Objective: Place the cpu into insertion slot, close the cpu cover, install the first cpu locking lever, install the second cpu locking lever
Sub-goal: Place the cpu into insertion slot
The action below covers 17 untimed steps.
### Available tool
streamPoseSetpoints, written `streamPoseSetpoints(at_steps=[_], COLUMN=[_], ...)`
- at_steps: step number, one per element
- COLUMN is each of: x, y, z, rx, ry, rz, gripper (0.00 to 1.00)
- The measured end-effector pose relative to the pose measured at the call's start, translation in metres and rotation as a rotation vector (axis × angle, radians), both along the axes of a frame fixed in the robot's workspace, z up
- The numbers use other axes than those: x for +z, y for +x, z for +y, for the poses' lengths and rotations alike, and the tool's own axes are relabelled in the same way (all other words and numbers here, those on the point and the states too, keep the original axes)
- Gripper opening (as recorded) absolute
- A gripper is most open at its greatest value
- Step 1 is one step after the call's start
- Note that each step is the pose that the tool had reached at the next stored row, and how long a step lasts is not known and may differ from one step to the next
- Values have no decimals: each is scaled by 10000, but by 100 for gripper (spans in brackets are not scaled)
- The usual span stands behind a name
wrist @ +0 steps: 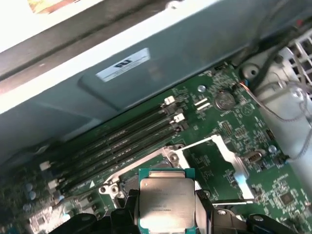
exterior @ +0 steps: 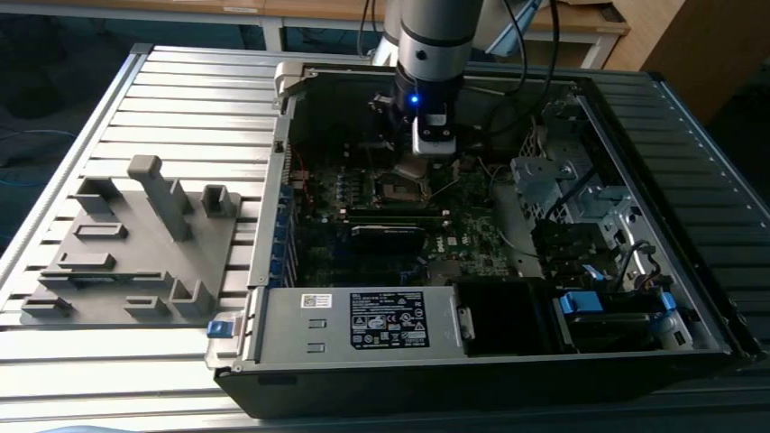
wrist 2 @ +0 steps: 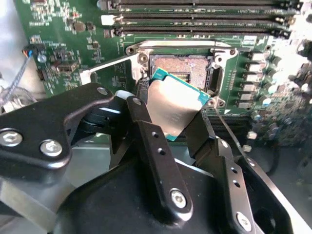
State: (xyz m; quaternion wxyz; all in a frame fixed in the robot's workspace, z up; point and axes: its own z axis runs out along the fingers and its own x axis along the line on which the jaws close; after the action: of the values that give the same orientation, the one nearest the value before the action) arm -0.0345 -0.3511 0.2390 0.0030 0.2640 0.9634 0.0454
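Exterior view high over computer case (exterior: 481, 390), both wrist views close, sharing insertion slot (wrist 2: 181, 68).

Slatted metal table (exterior: 180, 90). Open computer case (exterior: 481, 383) on it, under the gripper (exterior: 416, 171) jaws. Grey fixture (exterior: 132, 271) well aside of them

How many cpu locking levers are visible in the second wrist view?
2. One lever slants away from the insertion slot across the green board; the other lever runs beside the cpu held in the gripper. More could be hidden behind the gripper.
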Motion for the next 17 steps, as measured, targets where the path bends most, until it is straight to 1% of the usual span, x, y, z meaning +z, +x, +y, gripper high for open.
streamPoseSetpoints(at_steps=[14,15,17], x=[-21,-22,-22], y=[0,0,0], z=[0,0,0], rx=[-2542,-2689,-2757], ry=[-1,0,0], rz=[0,0,0], gripper=[54,54,54])
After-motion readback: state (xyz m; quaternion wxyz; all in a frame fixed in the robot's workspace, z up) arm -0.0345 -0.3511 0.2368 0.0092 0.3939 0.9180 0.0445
